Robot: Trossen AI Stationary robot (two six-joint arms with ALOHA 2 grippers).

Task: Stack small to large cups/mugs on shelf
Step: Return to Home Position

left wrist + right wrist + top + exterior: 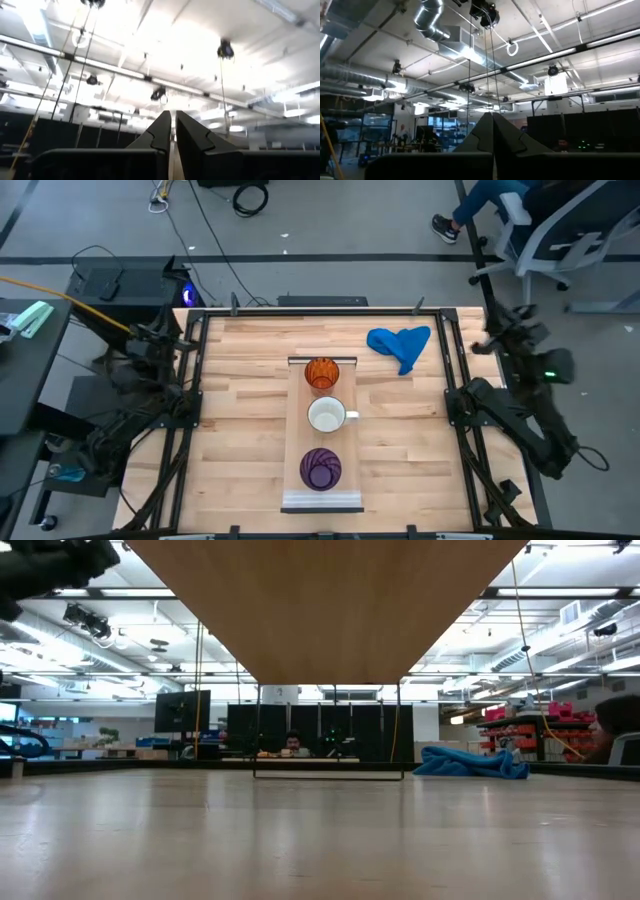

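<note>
In the high view, the long wooden shelf (300, 442) stands in the middle of the table. On it, in a row, rest on their bases an orange ribbed cup (321, 373) at the far end, a white mug (327, 416) with its handle to the right, and a purple ribbed cup (320, 469) at the near end. My left gripper (173, 131) is moving at the table's far left edge, shut and empty, pointing at the ceiling. My right gripper (493, 125) is moving at the far right edge, shut and empty. In the low view the shelf's underside (330, 610) hides the cups.
A crumpled blue cloth (401, 345) lies on the table at the far right; it also shows in the low view (470, 762). Bare tabletop lies on both sides of the shelf. A person's leg and an office chair (560, 240) show beyond the far right corner.
</note>
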